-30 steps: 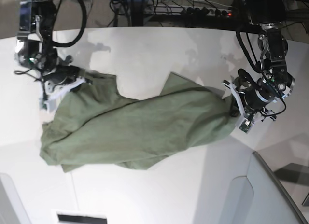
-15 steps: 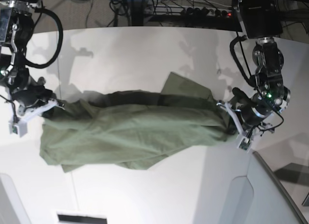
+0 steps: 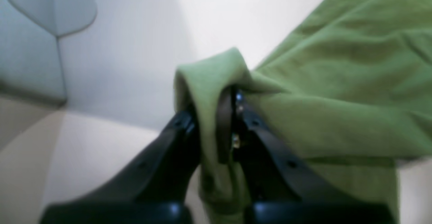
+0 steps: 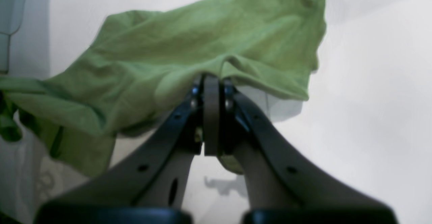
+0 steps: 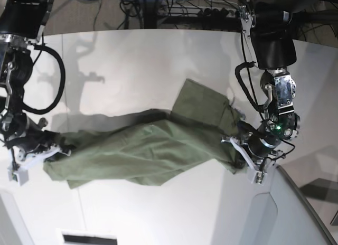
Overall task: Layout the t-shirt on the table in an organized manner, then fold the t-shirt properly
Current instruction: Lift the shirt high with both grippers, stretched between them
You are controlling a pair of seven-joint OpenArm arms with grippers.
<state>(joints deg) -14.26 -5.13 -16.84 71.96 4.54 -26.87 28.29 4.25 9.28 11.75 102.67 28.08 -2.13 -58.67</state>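
Observation:
The olive-green t-shirt (image 5: 148, 150) lies rumpled and stretched lengthwise across the white table (image 5: 137, 60), with one flap (image 5: 203, 105) folded toward the far side. My left gripper (image 5: 238, 151), at the base view's right, is shut on the shirt's right end. The left wrist view shows its jaws (image 3: 212, 102) pinching a fold of green t-shirt cloth (image 3: 337, 82). My right gripper (image 5: 53, 152), at the base view's left, is shut on the other end. The right wrist view shows its black fingers (image 4: 211, 85) clamped on the t-shirt's hem (image 4: 202, 42), which is lifted slightly off the table (image 4: 371, 82).
A grey angled panel (image 5: 296, 213) with a dark edge sits at the near right, close to my left gripper, and also shows as a grey panel (image 3: 44, 8) in the left wrist view. Cables and a power strip (image 5: 222, 12) lie beyond the table's curved far edge.
Both grippers have moved toward the near side of the table, dragging the shirt's ends with them. The right arm also swung outward to the left, stretching the cloth longer and lower.

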